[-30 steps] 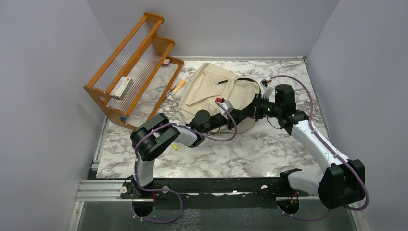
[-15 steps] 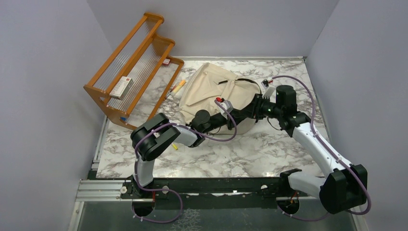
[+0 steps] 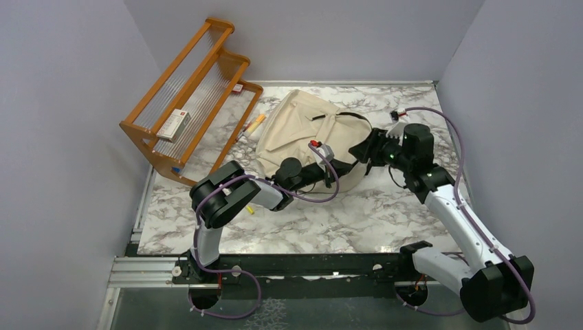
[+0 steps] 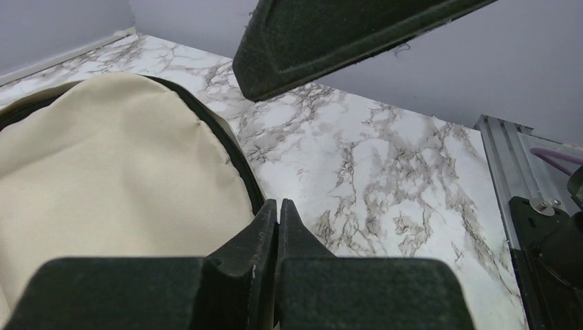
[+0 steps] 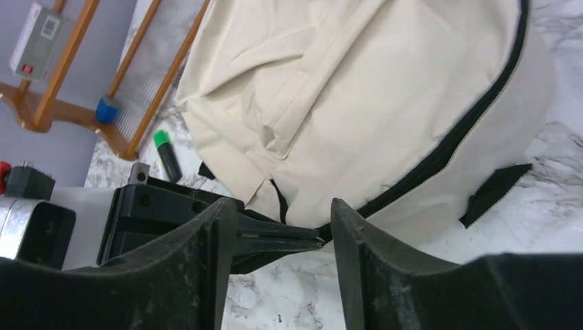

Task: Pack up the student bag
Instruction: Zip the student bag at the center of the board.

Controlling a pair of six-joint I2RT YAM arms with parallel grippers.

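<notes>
The student bag lies flat on the marble table, beige with a black zipper line curving round its near edge. My left gripper is shut, its tips resting right at the zipper line on the bag's rim. From the right wrist, the left gripper's fingertips show a small metallic glint; whether they pinch anything is unclear. My right gripper is open just beyond the bag's edge, straddling the left gripper's tips with nothing held. From above, the right gripper faces the left gripper.
A wooden rack leans at the back left with a grey box on it. An orange pen and a green marker lie beside the bag. A small yellow item lies near the left arm. Walls close in on both sides.
My right gripper has opened and drawn back to the right, away from the bag. My left gripper has closed fully at the bag's zipper edge.
</notes>
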